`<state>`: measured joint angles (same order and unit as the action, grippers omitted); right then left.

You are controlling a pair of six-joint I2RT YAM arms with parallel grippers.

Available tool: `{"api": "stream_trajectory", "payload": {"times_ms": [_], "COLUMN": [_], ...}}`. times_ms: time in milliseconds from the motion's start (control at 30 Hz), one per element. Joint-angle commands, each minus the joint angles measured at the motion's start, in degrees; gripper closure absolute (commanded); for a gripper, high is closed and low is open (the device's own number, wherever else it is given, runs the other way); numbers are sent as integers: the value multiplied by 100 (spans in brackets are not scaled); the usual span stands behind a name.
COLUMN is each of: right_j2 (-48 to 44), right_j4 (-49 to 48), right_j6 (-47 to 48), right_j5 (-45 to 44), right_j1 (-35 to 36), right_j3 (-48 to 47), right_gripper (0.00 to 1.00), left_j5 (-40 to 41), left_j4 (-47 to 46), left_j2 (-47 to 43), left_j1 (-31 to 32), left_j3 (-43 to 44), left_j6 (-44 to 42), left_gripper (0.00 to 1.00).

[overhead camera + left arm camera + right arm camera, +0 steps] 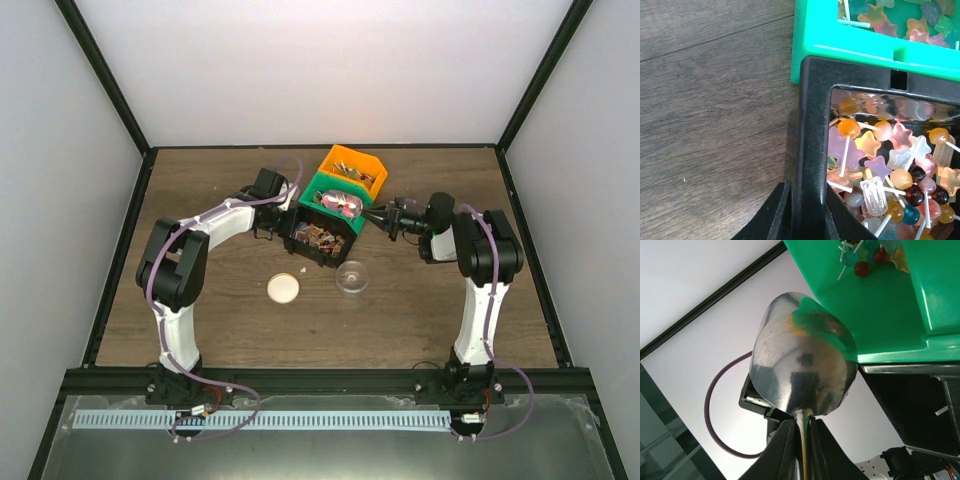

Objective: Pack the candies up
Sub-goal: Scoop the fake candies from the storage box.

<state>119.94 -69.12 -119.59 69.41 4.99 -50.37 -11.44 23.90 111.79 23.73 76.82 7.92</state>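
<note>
Wood table [400, 330] w/ orange bin [341, 156], green bin [313, 190], black bin [297, 239], beige lid [283, 288], clear dish [352, 277].

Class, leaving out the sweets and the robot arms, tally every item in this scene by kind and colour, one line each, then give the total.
orange bin: 1
green bin: 1
black bin: 1
metal scoop: 1
beige lid: 1
clear dish: 1
Total: 6

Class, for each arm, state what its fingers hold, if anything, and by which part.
Left fingers: the black bin, by its wall. Right fingers: the metal scoop, by its handle.
</note>
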Motion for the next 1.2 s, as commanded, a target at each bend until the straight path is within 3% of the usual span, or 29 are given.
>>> {"api": "stream_trajectory", "payload": {"times_ms": [0,1167], "right_j2": [-337,-1806], "right_j4": [-400,-1362], "right_j6": [-1283,-1659], "right_j5": [64,262], "right_j1": [-48,-562], "right_j3": [160,2163], "right_gripper": [99,99], "left_j5": [36,-61], "left_j4": [-26,-70], "left_j2": [-69,-3], "left_j1": [9,5], "left_j3": [52,26], "left_j6": [58,113], "left_gripper": [85,85]}}
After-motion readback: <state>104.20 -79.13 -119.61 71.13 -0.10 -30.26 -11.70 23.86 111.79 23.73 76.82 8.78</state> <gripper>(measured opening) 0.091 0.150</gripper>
